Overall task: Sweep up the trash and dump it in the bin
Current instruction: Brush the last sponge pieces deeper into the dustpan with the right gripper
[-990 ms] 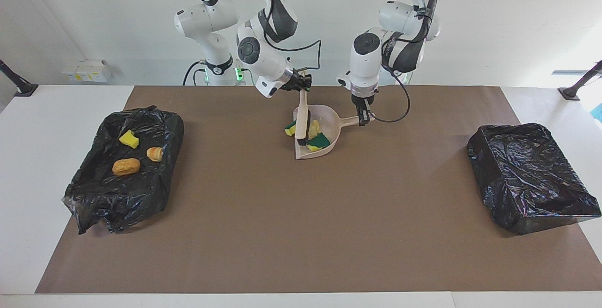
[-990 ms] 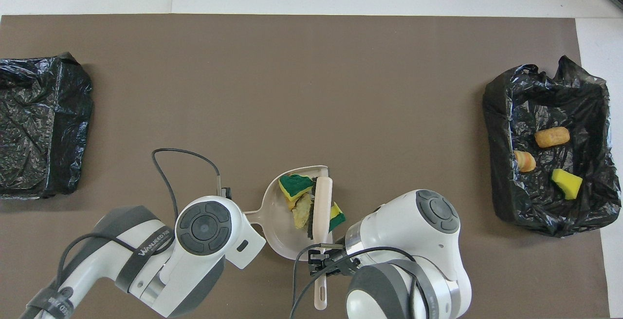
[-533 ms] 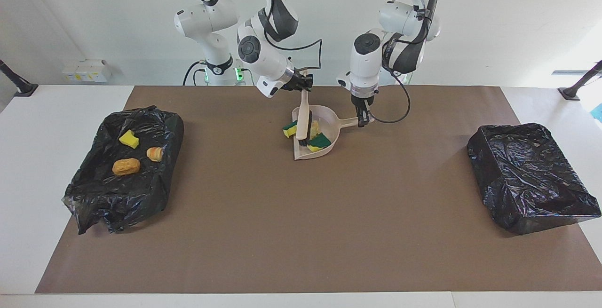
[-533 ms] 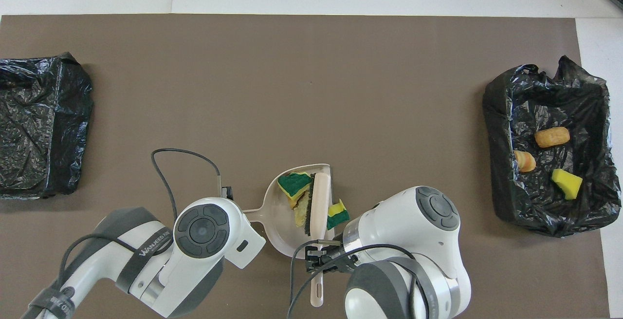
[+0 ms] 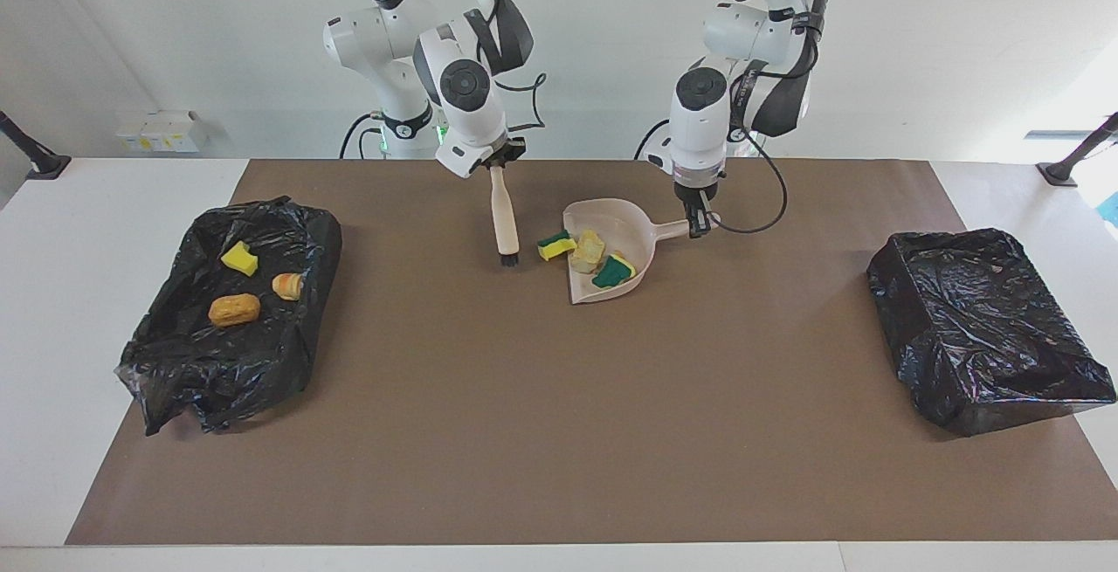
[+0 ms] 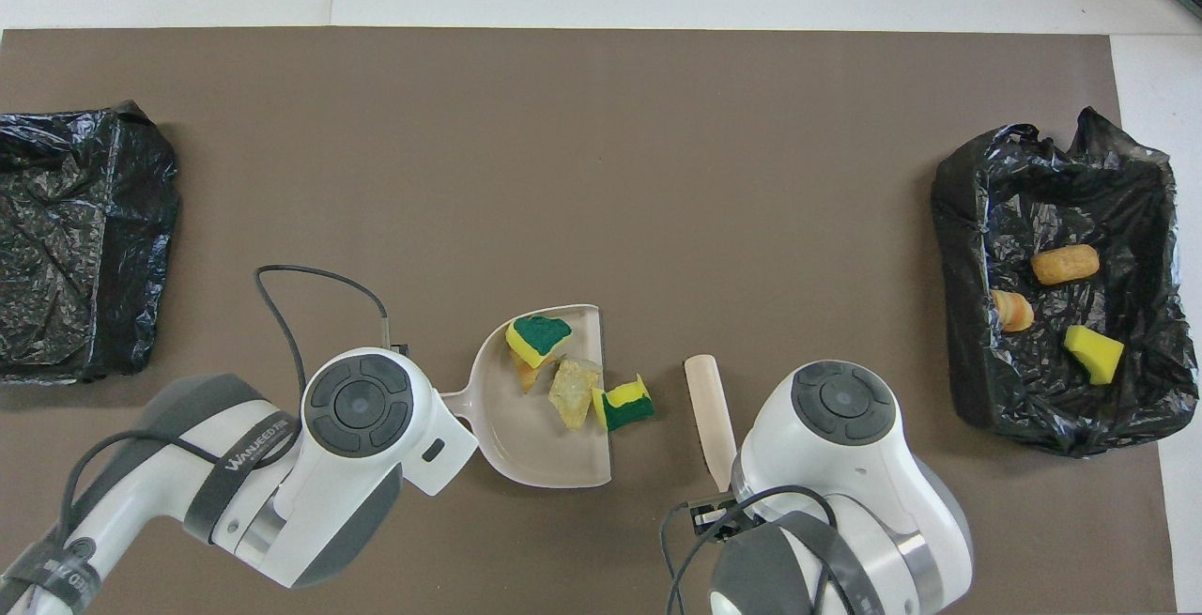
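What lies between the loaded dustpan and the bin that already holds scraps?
Only the brush, hanging from the right gripper over the bare mat between the dustpan and that bin.

Trash (image 5: 599, 259) (image 6: 566, 368): yellow-and-green sponge scraps and a pale crumbly chunk are lying in the dustpan (image 5: 642, 231) (image 6: 526, 451), one scrap straddling its open edge.

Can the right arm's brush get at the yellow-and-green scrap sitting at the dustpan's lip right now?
Probably yes: the brush in the right gripper hangs beside the scrap, with bare mat between them.
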Motion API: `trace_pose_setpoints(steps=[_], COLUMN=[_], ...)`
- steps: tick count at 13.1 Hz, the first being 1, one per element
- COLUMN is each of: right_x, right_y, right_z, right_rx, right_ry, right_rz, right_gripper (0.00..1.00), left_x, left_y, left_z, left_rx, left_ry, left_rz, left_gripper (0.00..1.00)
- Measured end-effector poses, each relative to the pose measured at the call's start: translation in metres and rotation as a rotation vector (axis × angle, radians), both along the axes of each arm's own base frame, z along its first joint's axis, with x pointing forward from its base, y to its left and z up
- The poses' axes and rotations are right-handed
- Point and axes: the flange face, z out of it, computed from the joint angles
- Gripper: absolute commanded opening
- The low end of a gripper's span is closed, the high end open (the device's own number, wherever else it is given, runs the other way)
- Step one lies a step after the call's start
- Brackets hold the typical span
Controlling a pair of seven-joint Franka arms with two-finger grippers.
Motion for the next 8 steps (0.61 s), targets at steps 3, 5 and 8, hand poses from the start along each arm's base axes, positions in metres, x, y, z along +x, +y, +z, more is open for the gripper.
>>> trace_pose_setpoints(steps=[3,5,8], right_x=[-0.005,-0.005,-0.011], right_y=[0.03,0.045,0.071], right_z=[-0.012,-0.012,-0.003], right_rx=[0.119,0.19,0.28], right_ry=[0.009,0.01,0.005], right_rz=[-0.075,-0.131,-0.18], right_gripper=[0.0,0.0,0.0], left_x=[-0.017,-0.02,-0.019], left_y=[-0.016,-0.019,-0.021], left_z=[0.0,0.0,-0.002], left_rx=[0.058,0.063,0.042], left_ry=[0.001,-0.004,-0.022], left_rz=[0.076,0.089,0.081], left_gripper=[0.0,0.0,0.0])
